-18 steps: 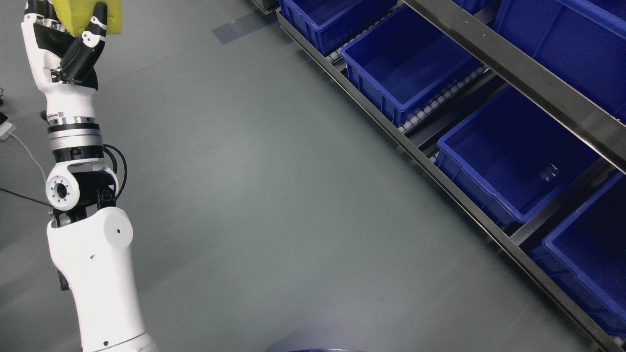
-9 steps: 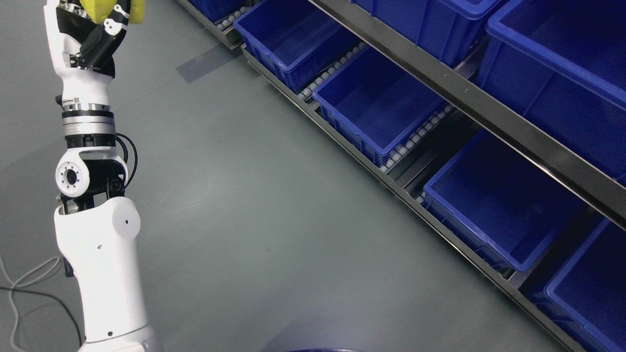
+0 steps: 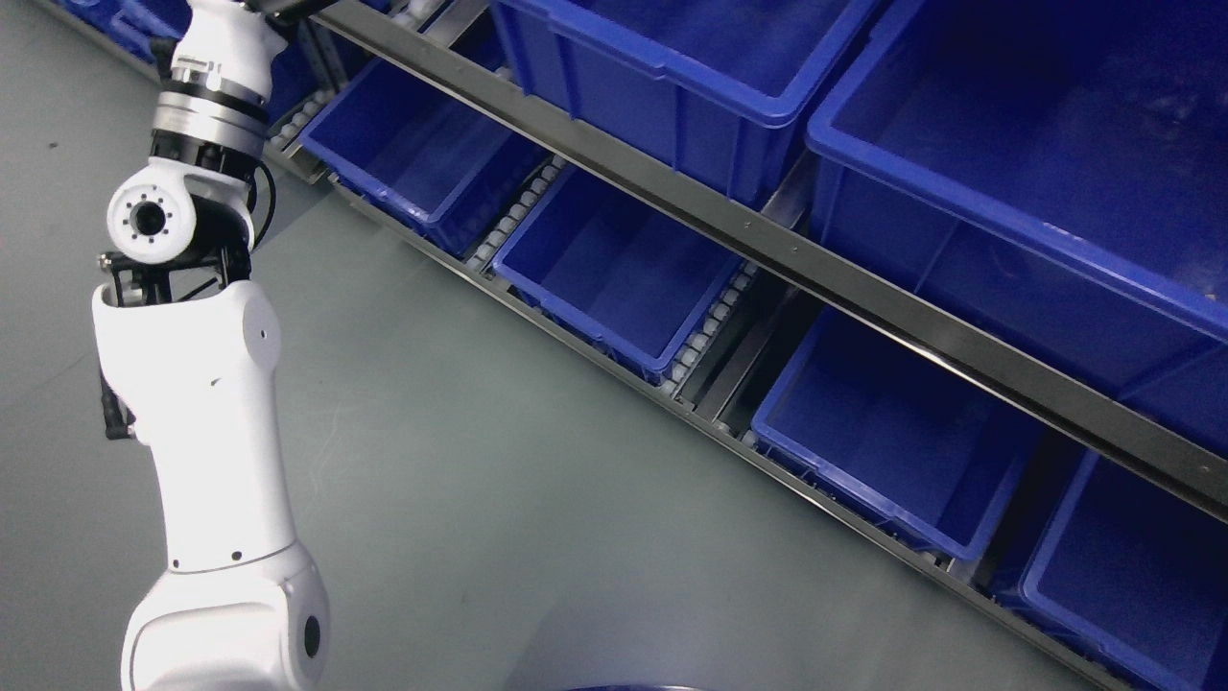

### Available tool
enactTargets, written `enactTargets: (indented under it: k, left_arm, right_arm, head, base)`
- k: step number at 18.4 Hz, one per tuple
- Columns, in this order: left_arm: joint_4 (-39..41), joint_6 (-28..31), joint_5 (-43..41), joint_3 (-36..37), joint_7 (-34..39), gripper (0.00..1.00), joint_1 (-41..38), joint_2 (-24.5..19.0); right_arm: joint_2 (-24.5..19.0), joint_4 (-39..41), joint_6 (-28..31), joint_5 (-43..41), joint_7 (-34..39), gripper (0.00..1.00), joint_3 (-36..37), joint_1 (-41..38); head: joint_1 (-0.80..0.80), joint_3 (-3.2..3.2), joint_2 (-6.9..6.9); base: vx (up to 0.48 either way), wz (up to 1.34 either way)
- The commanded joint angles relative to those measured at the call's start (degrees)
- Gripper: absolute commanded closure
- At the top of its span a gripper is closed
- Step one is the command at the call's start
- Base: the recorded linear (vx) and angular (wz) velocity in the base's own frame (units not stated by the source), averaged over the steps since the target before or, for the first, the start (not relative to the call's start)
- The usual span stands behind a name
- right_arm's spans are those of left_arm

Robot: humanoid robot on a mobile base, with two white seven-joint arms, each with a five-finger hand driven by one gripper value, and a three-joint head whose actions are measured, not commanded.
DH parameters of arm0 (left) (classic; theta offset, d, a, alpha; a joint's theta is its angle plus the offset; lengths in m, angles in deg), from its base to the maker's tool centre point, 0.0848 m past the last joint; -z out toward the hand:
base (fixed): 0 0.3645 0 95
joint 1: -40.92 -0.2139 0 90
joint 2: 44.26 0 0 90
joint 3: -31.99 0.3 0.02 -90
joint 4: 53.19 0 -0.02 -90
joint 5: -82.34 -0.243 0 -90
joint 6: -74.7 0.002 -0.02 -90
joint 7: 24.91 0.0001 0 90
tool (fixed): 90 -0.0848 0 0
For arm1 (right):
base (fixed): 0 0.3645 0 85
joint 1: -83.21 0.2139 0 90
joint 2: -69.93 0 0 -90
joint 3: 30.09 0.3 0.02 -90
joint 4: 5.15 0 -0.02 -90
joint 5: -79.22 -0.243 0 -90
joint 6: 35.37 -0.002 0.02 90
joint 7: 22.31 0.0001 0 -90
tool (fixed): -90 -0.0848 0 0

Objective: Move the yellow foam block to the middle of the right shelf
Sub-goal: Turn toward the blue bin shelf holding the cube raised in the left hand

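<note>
My left arm (image 3: 206, 403) rises from the lower left, white with a round elbow joint (image 3: 149, 216) and a ringed wrist (image 3: 213, 106). The hand itself lies beyond the picture's top edge, so its grasp is hidden. The yellow foam block does not show anywhere in the head view. The shelf rack with its grey metal rail (image 3: 767, 250) runs diagonally from the top left to the lower right. My right arm is out of the picture.
Blue bins fill the rack: two large ones on the upper level (image 3: 691, 58) (image 3: 1036, 163), several on the roller level below (image 3: 422, 163) (image 3: 614, 269) (image 3: 883, 441) (image 3: 1132, 566). Grey floor (image 3: 460, 480) spreads to the left of it.
The whole picture has shifted, so the camera moved toward the rack. The hand holding the yellow block, seen at the top left earlier, has passed out of the top edge.
</note>
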Motion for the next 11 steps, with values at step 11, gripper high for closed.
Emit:
enactTargets:
  k: [11]
  left_arm:
    - [-6.98,0.62,-22.65,14.38,-11.5,0.61,6.74,-1.0]
  right_arm:
    - [1.0,1.0,-0.05,0.18,0.02,0.0,0.7,-1.41]
  head:
    - [0.0,0.0,0.0]
  base:
    - [0.214,-0.35]
